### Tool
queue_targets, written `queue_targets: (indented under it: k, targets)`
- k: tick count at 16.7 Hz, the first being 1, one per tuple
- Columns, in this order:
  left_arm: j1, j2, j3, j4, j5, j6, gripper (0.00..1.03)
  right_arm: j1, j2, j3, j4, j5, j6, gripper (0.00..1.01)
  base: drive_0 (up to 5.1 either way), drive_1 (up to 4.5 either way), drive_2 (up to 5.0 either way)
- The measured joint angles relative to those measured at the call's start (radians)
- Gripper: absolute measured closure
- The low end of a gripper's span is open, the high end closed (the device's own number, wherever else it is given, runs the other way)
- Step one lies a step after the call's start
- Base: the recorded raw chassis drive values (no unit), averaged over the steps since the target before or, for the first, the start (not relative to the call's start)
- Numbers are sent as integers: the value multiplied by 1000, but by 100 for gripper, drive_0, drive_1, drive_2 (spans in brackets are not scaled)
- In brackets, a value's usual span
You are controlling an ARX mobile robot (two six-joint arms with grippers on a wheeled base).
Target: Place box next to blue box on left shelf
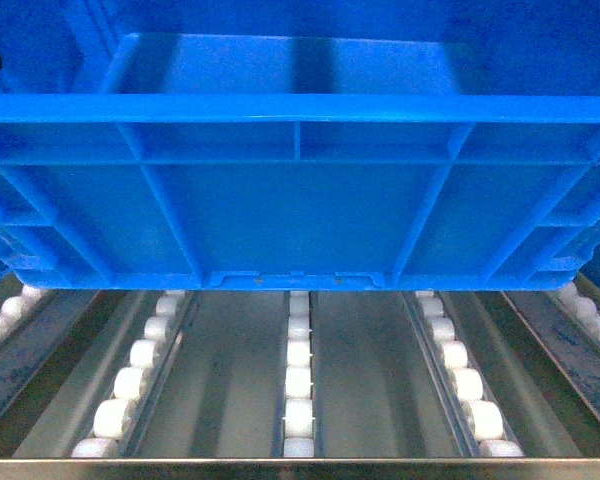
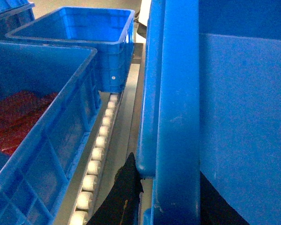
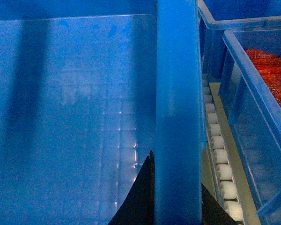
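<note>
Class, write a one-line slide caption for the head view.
Blue box poised at the shelf's front, five white roller tracks running beneath it.

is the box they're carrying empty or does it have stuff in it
Empty, as far as shown: the right wrist view looks into the box and shows only bare blue floor and wall, unlike the neighbouring crate holding red material.

Not much of the robot shows, honestly; just its fingers (image 2: 124, 192) in the left wrist view, matte black and tapering to a pointed tip; same on the right, black fingers (image 3: 143, 197) with a wedge shape; no cables, screws or markings visible.
</note>
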Motion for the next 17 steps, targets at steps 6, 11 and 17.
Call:
queue_targets:
  k: [6,11,17]
  targets:
    - [0,0,0,0,0,0,87,0,0,0,0,0,0,94,0,0,0]
    - [0,0,0,0,0,0,87,0,0,0,0,0,0,94,0,0,0]
    - [0,0,0,0,0,0,87,0,0,0,0,0,0,94,0,0,0]
